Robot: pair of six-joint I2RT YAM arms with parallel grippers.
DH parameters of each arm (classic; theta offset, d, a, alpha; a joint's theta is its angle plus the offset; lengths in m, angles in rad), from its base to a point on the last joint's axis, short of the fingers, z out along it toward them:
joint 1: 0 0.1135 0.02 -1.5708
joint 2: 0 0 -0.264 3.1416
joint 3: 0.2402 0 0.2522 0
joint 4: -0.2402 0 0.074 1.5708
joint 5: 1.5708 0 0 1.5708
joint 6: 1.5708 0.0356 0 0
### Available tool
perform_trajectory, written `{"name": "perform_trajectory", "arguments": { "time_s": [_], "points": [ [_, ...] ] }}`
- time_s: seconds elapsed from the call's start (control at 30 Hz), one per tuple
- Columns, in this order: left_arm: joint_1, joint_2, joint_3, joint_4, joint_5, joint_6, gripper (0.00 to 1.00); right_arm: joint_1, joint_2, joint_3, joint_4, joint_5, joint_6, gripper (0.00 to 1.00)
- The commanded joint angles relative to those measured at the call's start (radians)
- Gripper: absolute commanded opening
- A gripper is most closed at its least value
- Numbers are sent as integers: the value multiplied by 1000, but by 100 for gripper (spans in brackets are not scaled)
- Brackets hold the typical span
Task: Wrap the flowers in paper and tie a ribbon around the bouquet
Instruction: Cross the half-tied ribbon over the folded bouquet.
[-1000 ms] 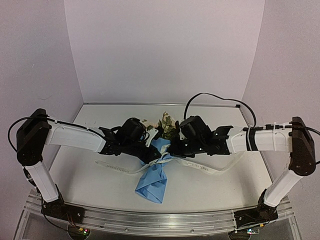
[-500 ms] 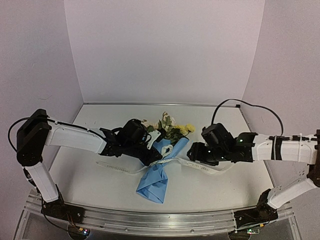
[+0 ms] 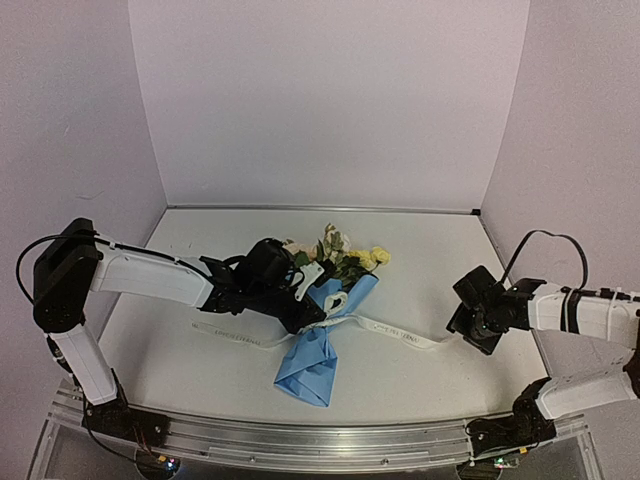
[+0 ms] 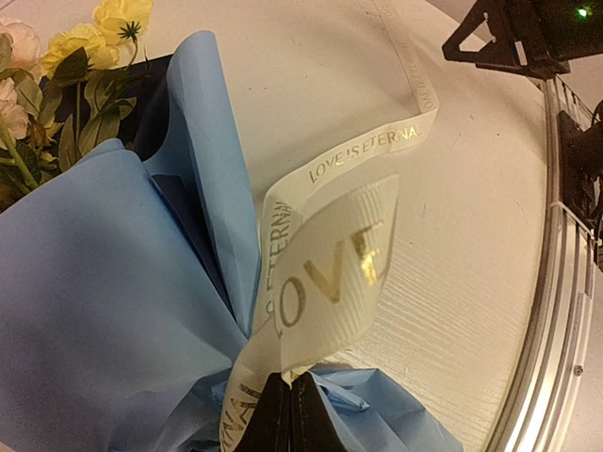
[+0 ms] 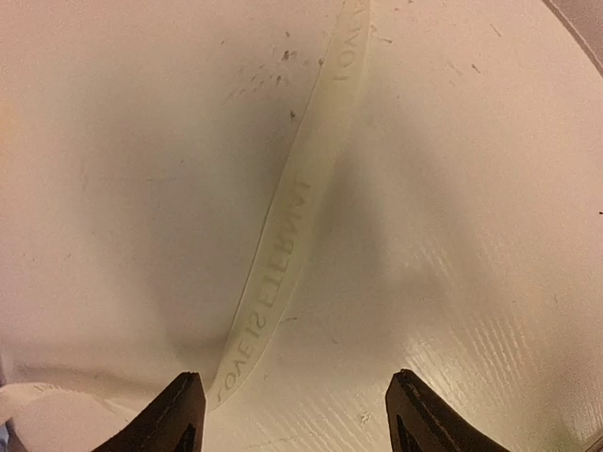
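The bouquet lies in the middle of the table, its pink, cream and yellow flowers (image 3: pixel 345 255) pointing to the back and the light-blue paper (image 3: pixel 308 368) fanning toward me. An off-white lettered ribbon (image 3: pixel 400 333) crosses its waist, with tails trailing left and right. My left gripper (image 3: pixel 303 312) sits at the waist, shut on a loop of ribbon (image 4: pixel 330 254) beside the paper (image 4: pixel 94 282); its tips (image 4: pixel 289 405) are pressed together. My right gripper (image 3: pixel 462 320) hovers at the right, open (image 5: pixel 294 395) above the ribbon's tail (image 5: pixel 283 245), not touching it.
An aluminium rail (image 3: pixel 320 445) runs along the near edge, also visible in the left wrist view (image 4: pixel 551 282). White walls close in the table at the back and both sides. A black cable (image 3: pixel 545 245) loops above the right arm.
My right gripper has opened, let go of the ribbon and pulled back from the bouquet to the right side of the table. The left gripper has stayed in place, still shut.
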Motion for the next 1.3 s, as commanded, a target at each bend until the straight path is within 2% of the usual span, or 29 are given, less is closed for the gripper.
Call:
{"name": "perform_trajectory", "arguments": {
  "time_s": [0.0,0.23,0.4,0.53,0.57,0.63,0.73,0.77,0.87,1.07,1.27],
  "points": [
    [-6,-28,39,-3,11,22,0,-118,44,16,48,-42,-23,67],
    [-6,-31,39,-3,9,28,0,-286,206,54,174,-182,-65,62],
    [-6,-33,29,4,10,25,0,-334,313,88,234,-236,-63,56],
    [-6,-38,23,9,8,27,0,-344,363,105,242,-223,-69,49],
    [-6,-38,21,11,8,30,0,-345,377,111,245,-222,-75,46],
    [-6,-38,20,15,11,35,0,-345,411,137,246,-232,-94,32],
    [-6,-34,24,15,20,48,0,-345,437,173,247,-248,-121,2],
    [-6,-34,26,13,24,54,0,-345,433,181,246,-255,-131,0],
    [-6,-40,21,15,44,73,0,-320,387,222,229,-278,-158,0],
    [-6,-66,-29,111,127,171,1,-148,285,424,98,-243,-206,0],
    [-8,-78,-56,155,159,234,2,17,452,781,74,-419,-210,0]
  ]
}}
